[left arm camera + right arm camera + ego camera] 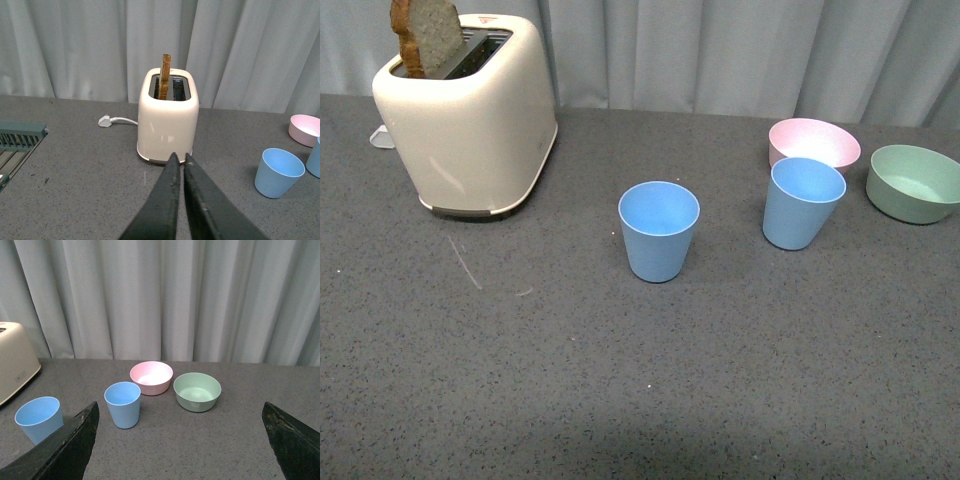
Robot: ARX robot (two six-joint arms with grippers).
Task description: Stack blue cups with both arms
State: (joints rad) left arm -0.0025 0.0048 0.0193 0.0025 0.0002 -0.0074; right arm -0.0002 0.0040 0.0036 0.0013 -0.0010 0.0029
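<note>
Two light blue cups stand upright and apart on the grey table. One cup (659, 231) is near the middle, the other cup (801, 202) is to its right, just in front of the pink bowl. Neither arm shows in the front view. In the left wrist view my left gripper (180, 159) is shut with nothing in it, pointing toward the toaster, and one blue cup (278, 172) stands off to its side. In the right wrist view my right gripper (180, 410) is wide open, with both cups (123, 404) (39, 418) ahead, well clear of the fingers.
A cream toaster (468, 118) with a slice of bread (424, 36) stands at the back left, its plug (105, 120) lying behind it. A pink bowl (814, 145) and a pale green bowl (914, 182) sit at the back right. A curtain hangs behind the table.
</note>
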